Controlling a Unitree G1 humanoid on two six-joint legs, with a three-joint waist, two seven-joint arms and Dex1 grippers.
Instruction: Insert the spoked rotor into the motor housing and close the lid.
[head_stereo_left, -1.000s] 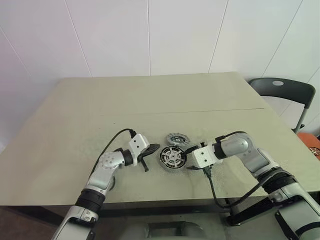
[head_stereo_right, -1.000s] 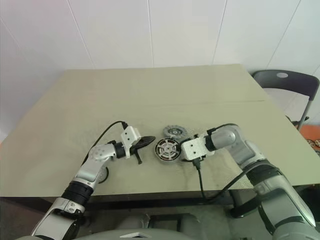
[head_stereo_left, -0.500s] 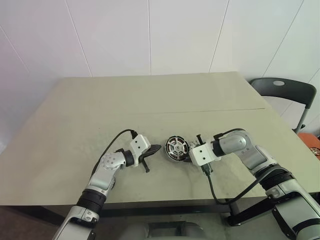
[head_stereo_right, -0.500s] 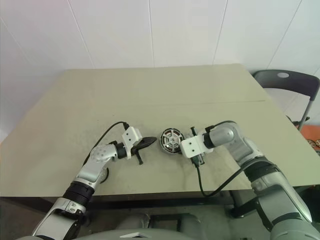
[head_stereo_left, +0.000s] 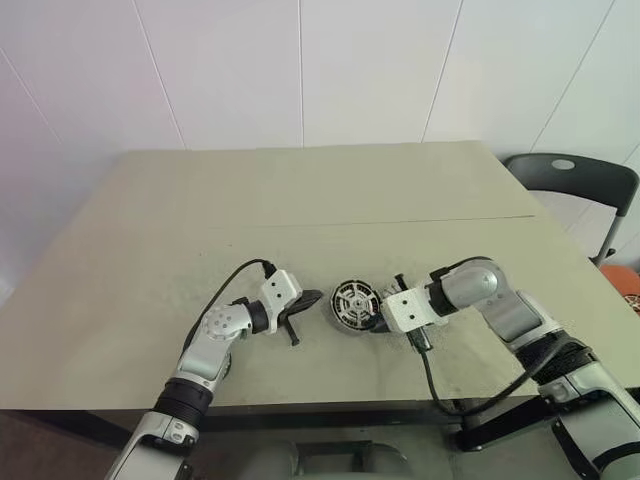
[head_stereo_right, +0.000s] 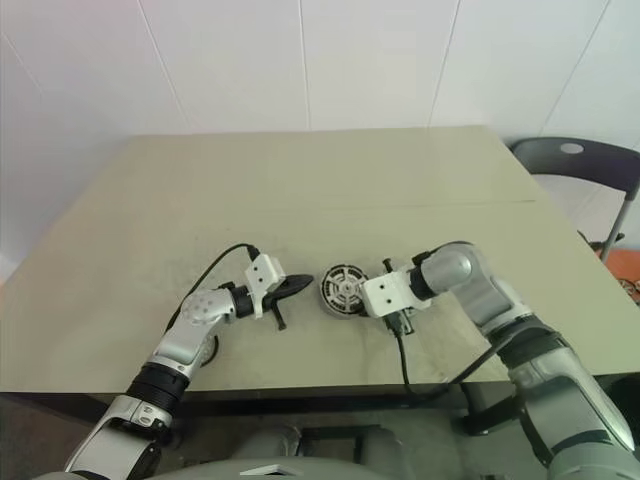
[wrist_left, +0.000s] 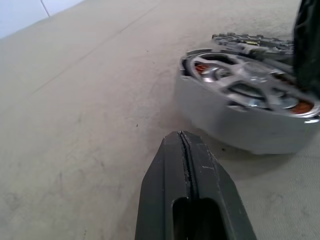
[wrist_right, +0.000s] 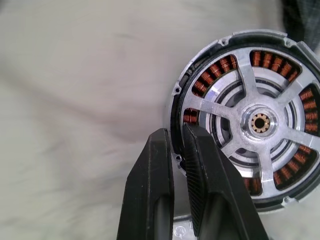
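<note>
Table (head_stereo_left: 150, 240) carries the whole job, near its front edge, between the two arms; compared with a second ago the lid's separate place behind the assembly is bare, and the lid (wrist_left: 252, 41) now shows just behind the housing in the left wrist view, so the lid has been shifted to the right of the housing; motor housing (wrist_right: 227, 47) now sits with the spoked rotor (wrist_right: 260, 122) seated inside, copper windings showing through the gaps, so insertion looks done and closing remains; right gripper (wrist_right: 177, 150) has gone from wide apart to pinched on the housing's rim, one finger inside the wall and one outside, and the housing appears tipped up slightly in its grasp; left gripper (wrist_left: 183, 145) has not budged, fingers pressed together on nothing, tip just short of the housing's side; my guess is the next move brings housing and lid together.
</note>
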